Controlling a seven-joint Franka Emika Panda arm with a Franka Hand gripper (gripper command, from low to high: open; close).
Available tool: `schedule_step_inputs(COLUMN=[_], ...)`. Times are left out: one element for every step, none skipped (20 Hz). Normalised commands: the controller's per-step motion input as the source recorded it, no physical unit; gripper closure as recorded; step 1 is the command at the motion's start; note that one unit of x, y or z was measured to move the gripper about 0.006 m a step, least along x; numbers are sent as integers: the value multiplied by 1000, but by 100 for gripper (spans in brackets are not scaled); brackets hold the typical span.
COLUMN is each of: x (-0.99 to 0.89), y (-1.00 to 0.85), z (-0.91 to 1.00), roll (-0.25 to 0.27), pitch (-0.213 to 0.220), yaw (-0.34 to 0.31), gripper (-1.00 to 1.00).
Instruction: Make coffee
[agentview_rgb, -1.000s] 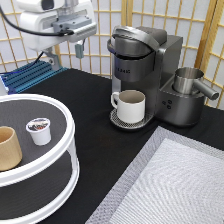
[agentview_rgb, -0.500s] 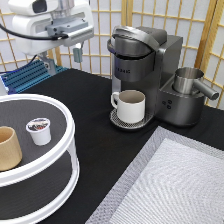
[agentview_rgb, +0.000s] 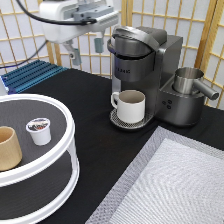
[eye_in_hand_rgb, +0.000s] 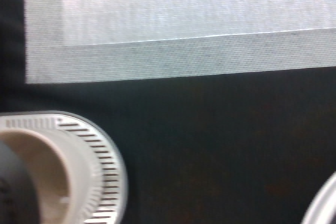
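The coffee pod (agentview_rgb: 39, 131), small and white with a dark foil top, stands on the upper shelf of a round white two-tier stand (agentview_rgb: 65, 150) at the exterior view's left. My gripper (agentview_rgb: 86, 48) hangs high at the exterior view's top, open and empty, just left of the closed lid of the dark grey coffee machine (agentview_rgb: 150, 65). It is far from the pod. A white handled mug (agentview_rgb: 131, 106) stands on the machine's drip tray. The wrist view looks down on the mug (eye_in_hand_rgb: 37, 165) and the slotted drip tray (eye_in_hand_rgb: 101, 170).
A tan handleless cup (agentview_rgb: 7, 147) stands left of the pod on the stand. A steel jug (agentview_rgb: 187, 80) sits on the machine's right side. A grey mat (agentview_rgb: 175, 185) lies at the bottom right, also in the wrist view (eye_in_hand_rgb: 180, 40). A folding screen stands behind.
My gripper has moved to the exterior view's right, from above the stand's far side to just beside the coffee machine's lid. The pod, cup and mug have not moved.
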Motion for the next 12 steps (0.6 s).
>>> schedule_step_inputs(x=[809,780,709,577,520,520,517,463,383,403,389,366], y=[500,506,457,351,360,409,426,400,417,494,537,546], z=[557,563,566,549,566,566,531,503,469,560,680,829], roll=[163,160,160,176,171,153,137,134,124,116,111,118], pitch=[204,201,191,166,140,133,123,105,80,79,72,70], yaw=[0,0,0,-4,-13,-20,-26,-33,-40,-43,-45,-43], gripper=[-100,-100,-100,-100,-100,-100,-100,-100,-100,-100,-100,-100])
